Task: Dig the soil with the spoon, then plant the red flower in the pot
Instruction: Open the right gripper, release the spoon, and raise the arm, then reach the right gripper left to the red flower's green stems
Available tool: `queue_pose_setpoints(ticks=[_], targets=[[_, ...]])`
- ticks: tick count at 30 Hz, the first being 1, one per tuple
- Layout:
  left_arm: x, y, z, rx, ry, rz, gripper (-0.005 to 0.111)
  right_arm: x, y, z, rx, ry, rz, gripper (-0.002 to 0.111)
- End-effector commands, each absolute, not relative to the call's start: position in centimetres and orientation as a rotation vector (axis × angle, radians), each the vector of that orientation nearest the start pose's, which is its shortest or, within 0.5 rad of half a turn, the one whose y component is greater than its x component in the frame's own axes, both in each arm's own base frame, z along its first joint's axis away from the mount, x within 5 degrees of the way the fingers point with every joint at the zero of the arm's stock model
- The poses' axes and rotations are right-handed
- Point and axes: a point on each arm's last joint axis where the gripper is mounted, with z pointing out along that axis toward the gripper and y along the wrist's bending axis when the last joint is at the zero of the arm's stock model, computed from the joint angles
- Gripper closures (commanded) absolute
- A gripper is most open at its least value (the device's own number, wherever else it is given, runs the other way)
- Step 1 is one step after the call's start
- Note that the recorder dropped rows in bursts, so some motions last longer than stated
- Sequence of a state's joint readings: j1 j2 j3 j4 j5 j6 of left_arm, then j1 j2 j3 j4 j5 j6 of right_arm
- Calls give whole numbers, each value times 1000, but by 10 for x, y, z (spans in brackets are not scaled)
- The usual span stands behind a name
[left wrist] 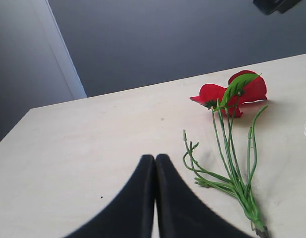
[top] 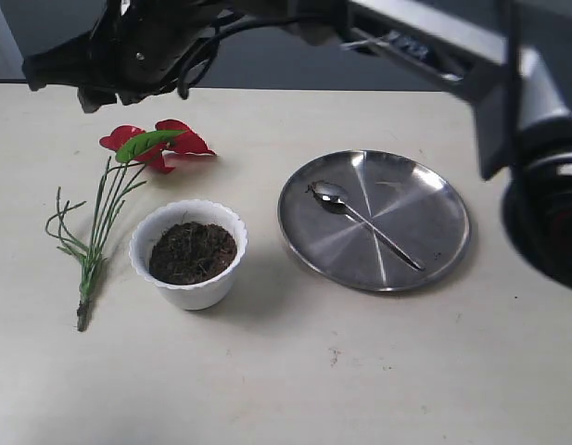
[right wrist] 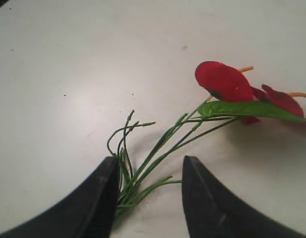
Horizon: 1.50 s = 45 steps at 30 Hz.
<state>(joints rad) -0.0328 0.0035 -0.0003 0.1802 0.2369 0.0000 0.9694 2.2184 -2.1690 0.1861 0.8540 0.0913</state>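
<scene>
The red flower (top: 128, 199) lies flat on the table (top: 295, 371) to the left of the pot (top: 189, 254), blooms toward the far edge and cut stem ends toward the near edge; its long axis runs near to far, leaning slightly so the red heads (top: 160, 144) sit a little further right than the stem base (top: 83, 313); laid out like this, the stems are free on both sides for a pinch across them

The pot stands upright just beside the stems, filled with soil (top: 193, 250) nearly to its wavy rim (the surface looks disturbed, so I judge the digging already done); the spoon (top: 362, 222) rests in the steel plate (top: 309, 241) to the right, bowl toward the far left and handle running toward the near right, its long axis diagonal across the plate; keeping it there holds it apart from the soil and easy to reach for the right arm

The right gripper (right wrist: 148, 191) has its fingers spread, the lower stems lying in the gap between them in its wrist view; the fingertips are well clear of the table; this reads as a line-up over the stems; the left gripper (left wrist: 155, 163) has its two fingers pressed together, holding nothing, poised above bare table with the flower off to one side
</scene>
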Motion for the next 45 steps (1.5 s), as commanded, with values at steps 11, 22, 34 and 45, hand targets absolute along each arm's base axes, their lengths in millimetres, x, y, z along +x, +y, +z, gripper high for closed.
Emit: queue_pose_setpoints(ticks=[11,22,34,45], targets=[[55,2,192,143,1715,142,106,286,474,246,-922,2411,667,67],[55,2,192,143,1715,142,106,252,494,236,-1039,2404,641,67],[55,2,192,143,1715,142,106,232,506,235,-1003,2340,528,67],[55,2,192,143,1715,142,106,250,504,220,-913,2356,497,67]])
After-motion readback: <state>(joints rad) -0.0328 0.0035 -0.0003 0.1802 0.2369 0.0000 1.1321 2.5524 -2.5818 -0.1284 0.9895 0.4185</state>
